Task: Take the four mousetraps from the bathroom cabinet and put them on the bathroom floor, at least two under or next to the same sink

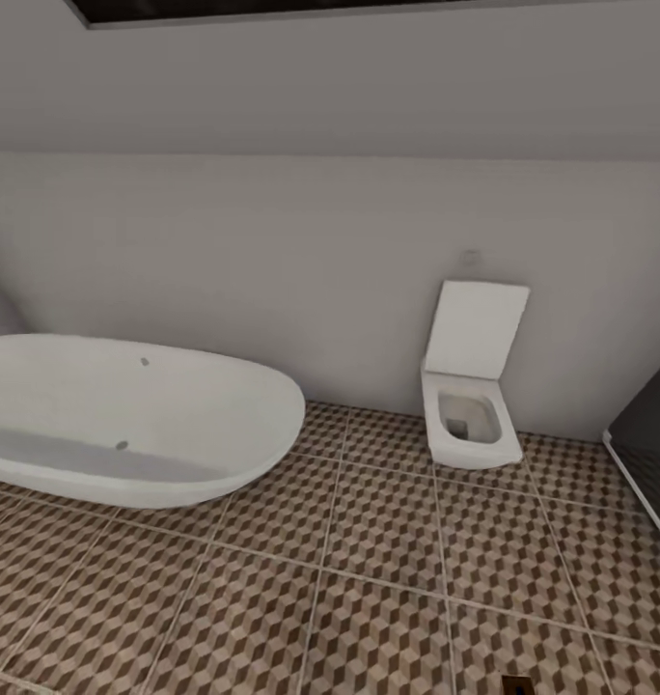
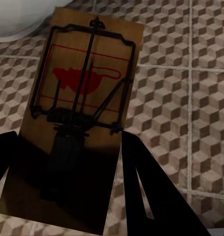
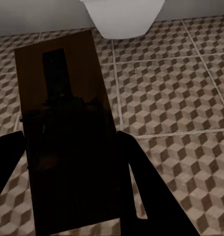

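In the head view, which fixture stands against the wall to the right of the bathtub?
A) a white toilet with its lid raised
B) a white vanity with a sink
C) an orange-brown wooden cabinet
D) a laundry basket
A: the toilet stands on the bathroom floor against the wall, its lid up, to the right of the oval bathtub.

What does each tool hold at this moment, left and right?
Left tool: closed on a mousetrap, wire side facing the camera.
Right tool: closed on a second mousetrap, seen in shadow.
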Available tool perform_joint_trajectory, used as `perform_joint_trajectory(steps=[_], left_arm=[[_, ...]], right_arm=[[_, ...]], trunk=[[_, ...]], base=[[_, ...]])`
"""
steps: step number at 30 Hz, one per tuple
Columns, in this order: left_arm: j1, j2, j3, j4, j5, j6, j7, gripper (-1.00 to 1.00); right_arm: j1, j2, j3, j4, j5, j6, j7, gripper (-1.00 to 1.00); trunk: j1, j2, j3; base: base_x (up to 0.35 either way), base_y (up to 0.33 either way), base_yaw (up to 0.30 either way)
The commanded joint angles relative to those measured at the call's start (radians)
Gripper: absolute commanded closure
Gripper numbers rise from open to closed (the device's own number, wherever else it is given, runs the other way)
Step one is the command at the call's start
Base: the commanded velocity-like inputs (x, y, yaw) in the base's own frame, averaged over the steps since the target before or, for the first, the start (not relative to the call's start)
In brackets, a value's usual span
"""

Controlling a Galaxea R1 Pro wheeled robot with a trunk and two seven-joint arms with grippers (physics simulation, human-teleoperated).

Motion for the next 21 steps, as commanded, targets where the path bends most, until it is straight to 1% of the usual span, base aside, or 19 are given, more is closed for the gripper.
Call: perform_joint_trajectory(steps=[1,6,9,13,21], left_arm=[[-0.002,0.0,-0.008,0.004,0.007,-0.005,0.0,1.0],[-0.002,0.0,-0.008,0.004,0.007,-0.005,0.0,1.0],[-0.002,0.0,-0.008,0.004,0.007,-0.005,0.0,1.0],[-0.002,0.0,-0.008,0.004,0.007,-0.005,0.0,1.0],[-0.002,0.0,-0.008,0.004,0.007,-0.005,0.0,1.0]], right_arm=[[0.0,-0.001,0.006,0.0,-0.011,-0.002,0.005,1.0],[0.0,-0.001,0.006,0.0,-0.011,-0.002,0.005,1.0],[0.0,-0.001,0.006,0.0,-0.011,-0.002,0.005,1.0],[0.0,-0.001,0.006,0.0,-0.011,-0.003,0.005,1.0],[0.0,-0.001,0.006,0.0,-0.011,-0.003,0.005,1.0]], trunk=[[0.001,-0.001,-0.001],[0.001,-0.001,-0.001],[0.001,-0.001,-0.001],[0.001,-0.001,-0.001],[0.001,-0.001,-0.001]], base=[[0.325,0.011,0.289],[0.317,-0.007,0.289],[0.134,0.059,0.29],[0.038,0.212,0.289],[0.005,0.271,0.289]])
